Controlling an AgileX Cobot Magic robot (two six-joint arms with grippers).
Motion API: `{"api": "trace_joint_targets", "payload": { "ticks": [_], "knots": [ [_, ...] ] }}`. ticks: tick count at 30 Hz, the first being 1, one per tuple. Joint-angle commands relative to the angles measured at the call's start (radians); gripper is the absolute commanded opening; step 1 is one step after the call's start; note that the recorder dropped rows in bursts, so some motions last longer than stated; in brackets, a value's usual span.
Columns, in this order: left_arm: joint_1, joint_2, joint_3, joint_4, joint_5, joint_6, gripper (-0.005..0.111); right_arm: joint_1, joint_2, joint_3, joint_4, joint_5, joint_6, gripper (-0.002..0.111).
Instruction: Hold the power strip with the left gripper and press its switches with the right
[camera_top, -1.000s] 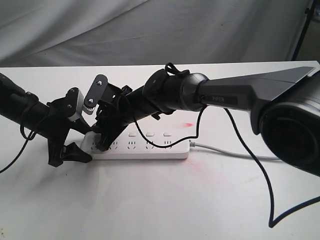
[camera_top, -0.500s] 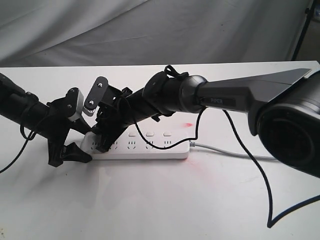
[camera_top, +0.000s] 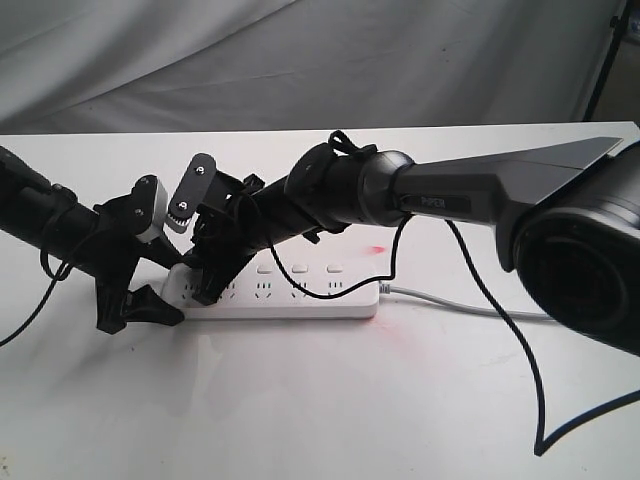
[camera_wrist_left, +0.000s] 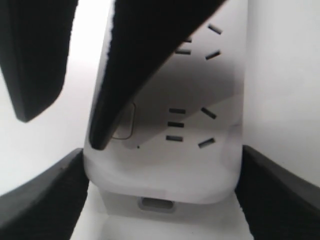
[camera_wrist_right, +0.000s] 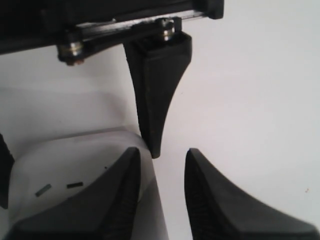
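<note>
While the left end effector grasps the power strip at its left end, one finger against each long edge, the strip lies flat on the white tabletop. Crowding in beside it, the right end effector, slightly parted and gripping nothing, holds one fingertip over the end switch. Whether it touches cannot be told. Its arm hides the nearest switches. A black cable droops across the strip, and a grey cable trails rightward.

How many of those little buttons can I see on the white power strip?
3 buttons show, in a row along the power strip's far edge: one just beside the right gripper, one further along, one nearest the cable end. Others may be hidden under the jaws.
</note>
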Motion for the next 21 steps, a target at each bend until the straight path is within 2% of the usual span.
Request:
{"api": "trace_joint_targets", "payload": {
  "ticks": [1, 21],
  "knots": [
    [-0.005, 0.002, -0.005, -0.007, -0.005, 0.002, 0.065, 0.004, 0.017, 0.000, -0.033, 0.003, -0.009, 0.030],
    [-0.005, 0.002, -0.005, -0.007, -0.005, 0.002, 0.065, 0.004, 0.052, 0.000, -0.040, 0.026, -0.009, 0.030]
  ]
}}
